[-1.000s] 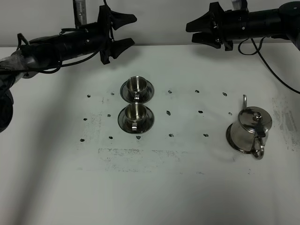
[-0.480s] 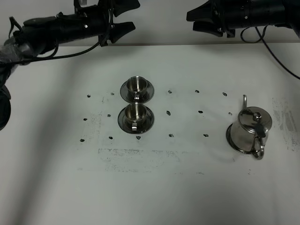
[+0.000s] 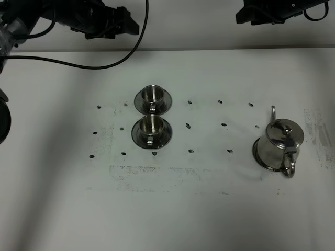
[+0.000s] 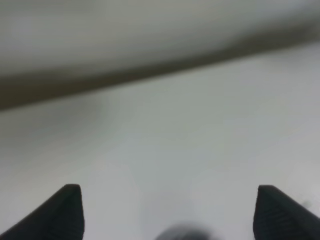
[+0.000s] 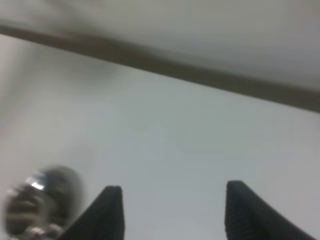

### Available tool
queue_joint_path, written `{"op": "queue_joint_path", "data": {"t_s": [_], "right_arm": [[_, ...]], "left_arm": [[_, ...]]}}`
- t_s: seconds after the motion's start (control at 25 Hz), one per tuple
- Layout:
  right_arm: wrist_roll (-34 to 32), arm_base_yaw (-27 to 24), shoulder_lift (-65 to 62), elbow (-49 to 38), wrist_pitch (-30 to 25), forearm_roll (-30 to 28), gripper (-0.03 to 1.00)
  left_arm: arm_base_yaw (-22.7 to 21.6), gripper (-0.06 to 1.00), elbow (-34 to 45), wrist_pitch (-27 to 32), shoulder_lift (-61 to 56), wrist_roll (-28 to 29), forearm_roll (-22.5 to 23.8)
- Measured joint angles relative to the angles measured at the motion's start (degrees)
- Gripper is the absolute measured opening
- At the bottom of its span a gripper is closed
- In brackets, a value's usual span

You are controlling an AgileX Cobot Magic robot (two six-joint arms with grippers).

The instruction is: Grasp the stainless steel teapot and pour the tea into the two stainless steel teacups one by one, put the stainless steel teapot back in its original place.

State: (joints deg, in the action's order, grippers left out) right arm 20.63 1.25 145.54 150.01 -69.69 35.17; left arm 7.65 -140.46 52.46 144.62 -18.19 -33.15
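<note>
White marked table: far teacup and near teacup by centre, teapot at three o'clock. Left gripper at eleven, right gripper at one, raised, both spread wide, empty.

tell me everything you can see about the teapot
The teapot is shiny steel with a rounded cylindrical body, a lid with a small knob, a loop handle facing the near table edge and a thin spout pointing toward the far side. It stands upright, lid on, on a round steel plate at the right of the white table. Nothing else touches it.
</note>
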Motion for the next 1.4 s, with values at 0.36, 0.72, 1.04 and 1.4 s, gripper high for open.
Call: {"op": "queue_joint_path", "data": {"t_s": [0.36, 0.72, 1.04, 1.4], "right_arm": [[-2.6, 1.4, -16.7, -13.3, -0.2, -15.1, 0.47], [-2.7, 1.4, -33.0, -34.4, 2.9, -17.1, 0.47], [-1.9, 1.4, -48.6, -55.5, 12.7, -21.1, 0.47], [-5.9, 1.4, -59.7, -73.6, 19.5, -24.4, 0.47]], "left_arm": [[1.4, 0.67, 11.3, 2.4, -19.7, 4.8, 18.8], [1.4, 0.6, 48.2, -14.9, -47.0, 4.3, 22.1], [1.4, 0.6, 71.3, -19.8, -68.5, 8.5, 26.7], [1.4, 0.6, 83.8, -8.8, -88.5, 24.4, 43.2]]}}
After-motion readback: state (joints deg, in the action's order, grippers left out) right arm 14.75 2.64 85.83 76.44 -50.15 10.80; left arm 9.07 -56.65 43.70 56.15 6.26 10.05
